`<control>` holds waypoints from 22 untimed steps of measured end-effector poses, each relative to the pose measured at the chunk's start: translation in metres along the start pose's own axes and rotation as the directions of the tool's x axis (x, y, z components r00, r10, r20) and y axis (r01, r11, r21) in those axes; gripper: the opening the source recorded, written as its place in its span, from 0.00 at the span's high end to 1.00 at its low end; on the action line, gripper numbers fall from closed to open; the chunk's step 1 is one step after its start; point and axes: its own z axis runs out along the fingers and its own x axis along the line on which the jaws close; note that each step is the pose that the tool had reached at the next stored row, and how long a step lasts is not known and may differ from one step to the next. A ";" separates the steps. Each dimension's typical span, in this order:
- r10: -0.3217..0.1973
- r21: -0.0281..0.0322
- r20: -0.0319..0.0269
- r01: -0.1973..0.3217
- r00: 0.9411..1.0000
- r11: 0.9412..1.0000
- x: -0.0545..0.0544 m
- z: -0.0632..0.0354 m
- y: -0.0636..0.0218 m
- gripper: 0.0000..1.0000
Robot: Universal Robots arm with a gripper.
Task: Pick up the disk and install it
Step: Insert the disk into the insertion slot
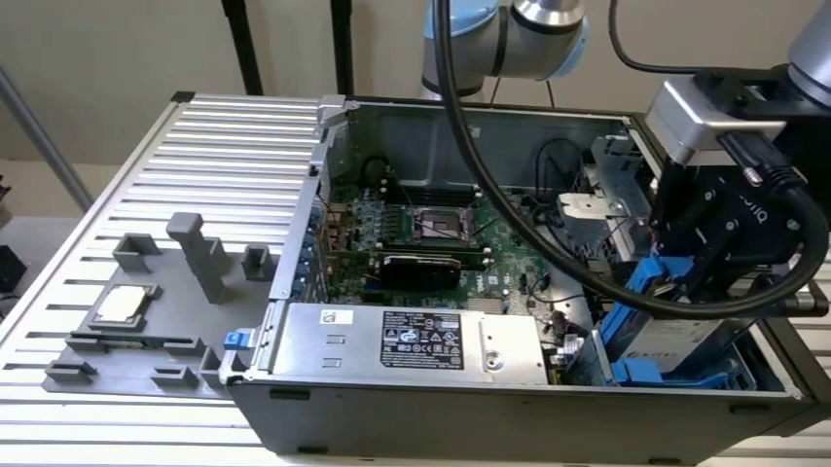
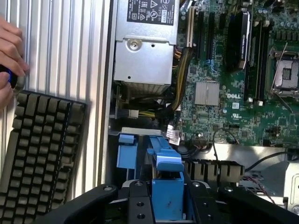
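My gripper [image 1: 698,292] is shut on the disk [image 1: 678,338], which stands on edge at the exterior view's right end of the open computer case [image 1: 520,399]. The disk's silver-grey body with a pale label shows below the fingers, and its blue plastic carrier [image 1: 645,280] frames it. It sits partly down in the blue drive bay [image 1: 649,372] at the case's near right corner. In the wrist view the blue carrier [image 2: 167,189] runs between my black fingers [image 2: 138,203], above more blue bay plastic [image 2: 126,155].
A silver power supply with a black label [image 1: 413,341] [image 2: 144,46] lies beside the bay. The green motherboard [image 1: 429,229] fills the case's middle. A thick black cable [image 1: 520,224] loops over it. A grey fixture with a small square chip [image 1: 120,304] sits on the slatted table. A keyboard [image 2: 39,154] and a hand [image 2: 9,56] are nearby.
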 end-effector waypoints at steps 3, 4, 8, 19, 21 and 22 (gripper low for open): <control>-0.005 0.000 0.000 0.005 1.000 1.000 0.000 0.0037 -0.0001 1.00; -0.007 0.000 0.000 0.007 1.000 1.000 0.000 0.0046 -0.0002 1.00; -0.010 0.000 0.000 0.010 1.000 1.000 0.000 0.0064 -0.0003 1.00; -0.011 0.000 0.000 0.011 1.000 1.000 0.000 0.0070 -0.0005 1.00; -0.011 0.000 0.000 0.011 1.000 1.000 0.000 0.0068 -0.0004 1.00; -0.011 0.000 0.000 0.011 1.000 1.000 0.000 0.0068 -0.0004 1.00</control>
